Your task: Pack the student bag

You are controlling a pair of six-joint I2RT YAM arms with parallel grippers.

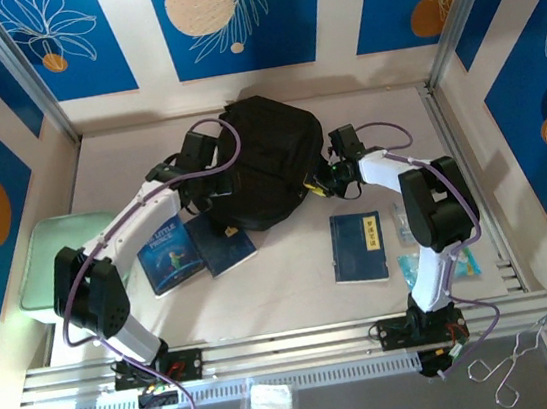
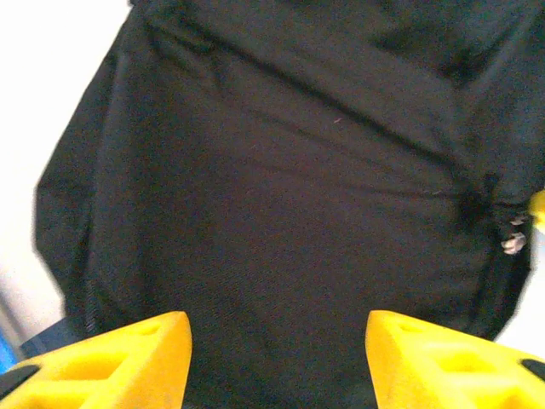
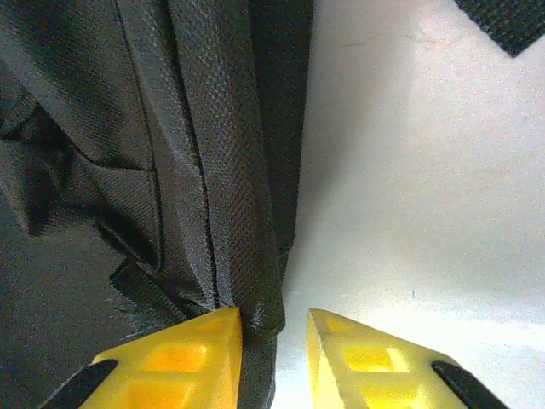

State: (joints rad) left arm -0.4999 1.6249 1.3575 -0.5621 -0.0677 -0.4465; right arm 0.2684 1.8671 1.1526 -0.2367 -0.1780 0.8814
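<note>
Yellow fingers (image 2: 128,362) of the left gripper (image 2: 277,371) sit at the bottom of the left wrist view, spread wide with nothing clamped between them. Black bag (image 2: 281,196) fabric lies beyond them, with pale table (image 2: 34,128) at its left edge. The top view adds the layout: a green tray (image 1: 44,260) at the table's left side, and the left arm (image 1: 143,207) bent up from its base and reaching right and away to the bag's left side. Under that arm a picture book (image 1: 169,256) and a dark blue book (image 1: 226,243) lie just nearer than the bag. The bag sits at the far middle of the table, between the two wrists. A third book (image 1: 359,247), blue, lies apart to the right beside the right arm (image 1: 433,209), which folds back leftward to the bag's lower right edge. The right wrist view adds the detail there: the right gripper (image 3: 272,328) has its jaws narrowly apart around a fold of bag fabric. The fold touches one finger (image 3: 170,362), while a sliver of table shows before the other, so the fold isn't pinched.
</note>
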